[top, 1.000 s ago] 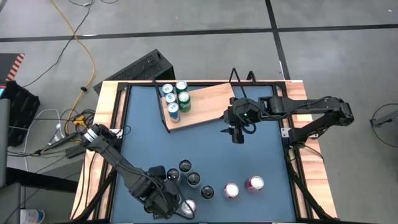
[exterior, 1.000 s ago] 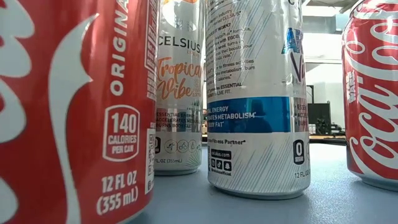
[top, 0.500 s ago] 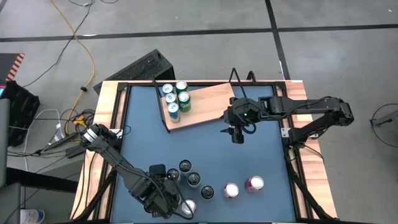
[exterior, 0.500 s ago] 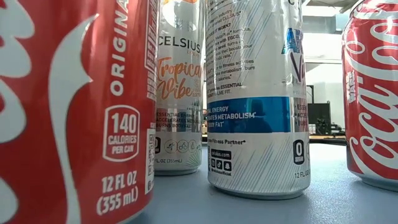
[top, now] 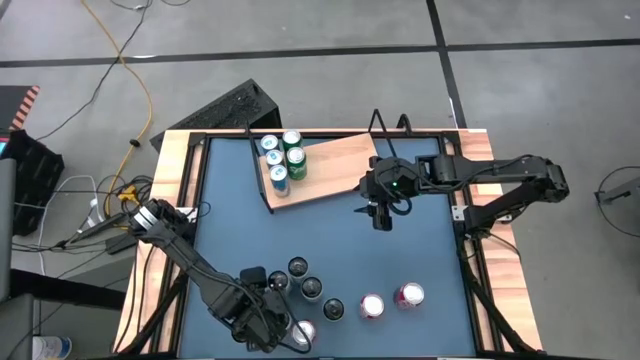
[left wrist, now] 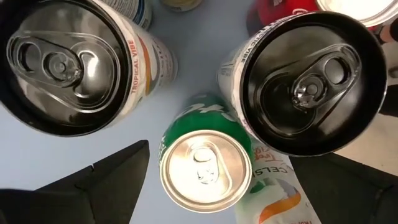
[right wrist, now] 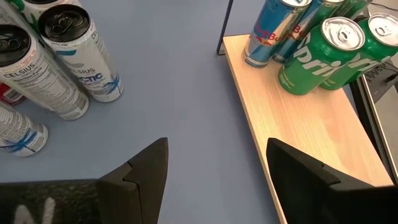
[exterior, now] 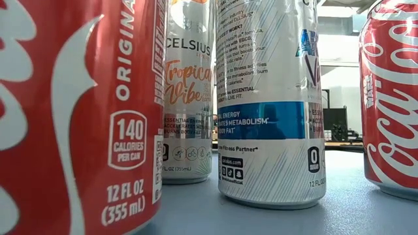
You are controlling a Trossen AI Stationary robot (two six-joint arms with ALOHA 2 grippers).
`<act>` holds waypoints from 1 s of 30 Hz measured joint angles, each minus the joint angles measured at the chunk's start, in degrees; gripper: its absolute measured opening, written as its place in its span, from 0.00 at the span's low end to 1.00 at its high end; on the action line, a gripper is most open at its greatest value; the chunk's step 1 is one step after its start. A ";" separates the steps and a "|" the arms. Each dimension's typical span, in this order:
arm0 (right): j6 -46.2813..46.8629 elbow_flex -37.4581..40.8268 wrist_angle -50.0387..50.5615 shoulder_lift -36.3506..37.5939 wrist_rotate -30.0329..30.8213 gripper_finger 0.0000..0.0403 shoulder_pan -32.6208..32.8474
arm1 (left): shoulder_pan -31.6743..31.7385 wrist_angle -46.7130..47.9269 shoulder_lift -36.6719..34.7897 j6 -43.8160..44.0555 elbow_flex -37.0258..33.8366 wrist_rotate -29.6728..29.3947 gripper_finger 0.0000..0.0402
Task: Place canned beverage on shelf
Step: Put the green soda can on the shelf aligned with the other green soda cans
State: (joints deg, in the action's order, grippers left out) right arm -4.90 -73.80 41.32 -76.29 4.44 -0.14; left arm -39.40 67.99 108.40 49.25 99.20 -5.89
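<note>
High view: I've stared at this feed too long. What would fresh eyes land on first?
Probably the shelf, lying askew at the table's far side with five cans bunched at its left end. Next, the loose cluster of cans along the near edge, where the left gripper hangs open over a green can. The right gripper hovers empty, jaws apart, just off the shelf's right end.

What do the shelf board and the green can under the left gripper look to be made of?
The shelf board looks like light wood or a wood-look laminate: pale tan, faint grain, matte. The green can looks like thin aluminium: a shiny bare silver lid with a pull tab and glossy printed green sides.
</note>
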 joint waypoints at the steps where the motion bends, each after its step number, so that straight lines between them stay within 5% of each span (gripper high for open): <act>1: -0.09 0.00 0.00 0.00 -0.01 0.64 0.00 | -0.16 0.10 0.00 0.00 0.00 -0.10 0.93; 30: -0.08 0.00 0.00 0.00 0.01 0.64 0.00 | -0.59 0.24 -0.09 4.24 -0.09 3.23 0.93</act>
State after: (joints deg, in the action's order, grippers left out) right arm -4.97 -73.80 41.32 -76.29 4.45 -0.14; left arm -39.99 68.23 108.31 53.49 99.11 -2.66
